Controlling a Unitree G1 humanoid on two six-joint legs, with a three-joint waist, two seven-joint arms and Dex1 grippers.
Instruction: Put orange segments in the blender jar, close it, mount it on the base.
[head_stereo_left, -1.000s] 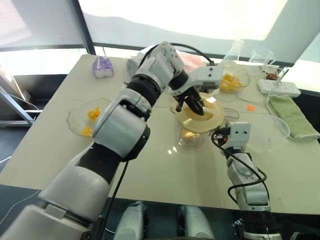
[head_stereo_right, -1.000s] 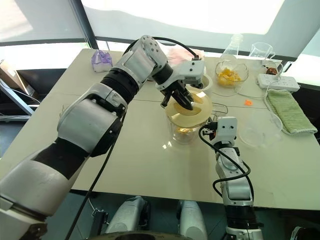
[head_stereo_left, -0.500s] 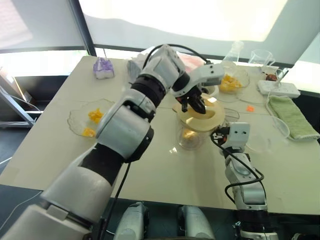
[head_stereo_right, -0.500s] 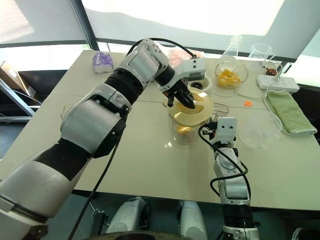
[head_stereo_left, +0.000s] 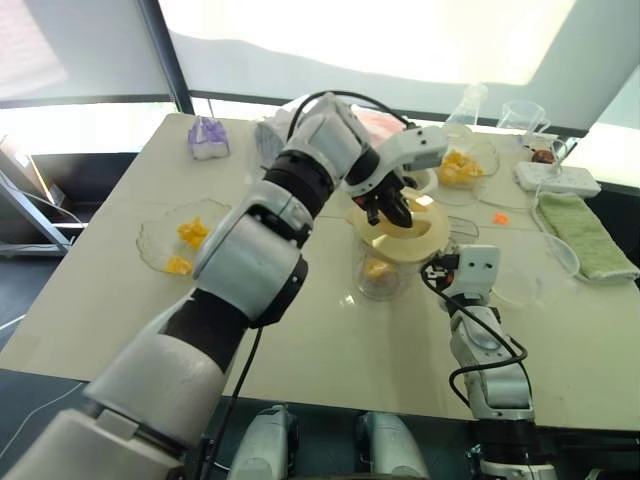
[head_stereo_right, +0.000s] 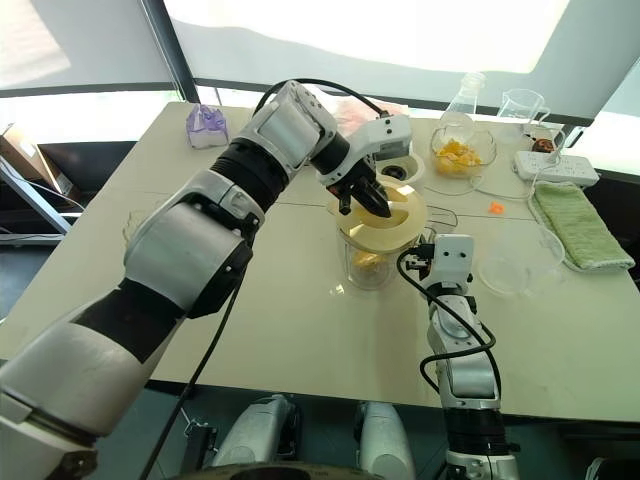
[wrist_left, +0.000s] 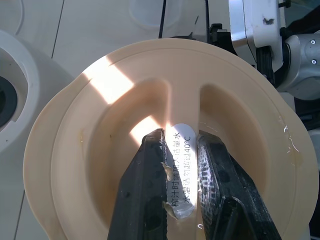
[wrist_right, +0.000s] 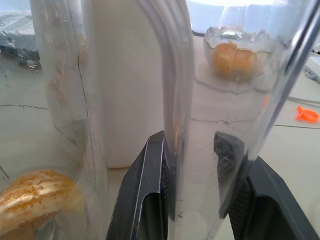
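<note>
Blender jar (head_stereo_left: 385, 268), table centre: orange segments (head_stereo_left: 376, 268) are seen inside, and the pale-yellow lid (wrist_left: 165, 150) is laid on its mouth, its central grip ridge pinched between the fingers of the left gripper (wrist_left: 180, 175). The jar's handle (wrist_right: 200, 120) is clamped by the right gripper (wrist_right: 197, 200), at the jar's 4 o'clock. Closing is judged nearly done; the cream-white base (head_stereo_right: 400, 172), just beyond at 12 o'clock, is not yet mounted, and more segments are left in the bowl (head_stereo_right: 461, 150) at 1 o'clock.
</note>
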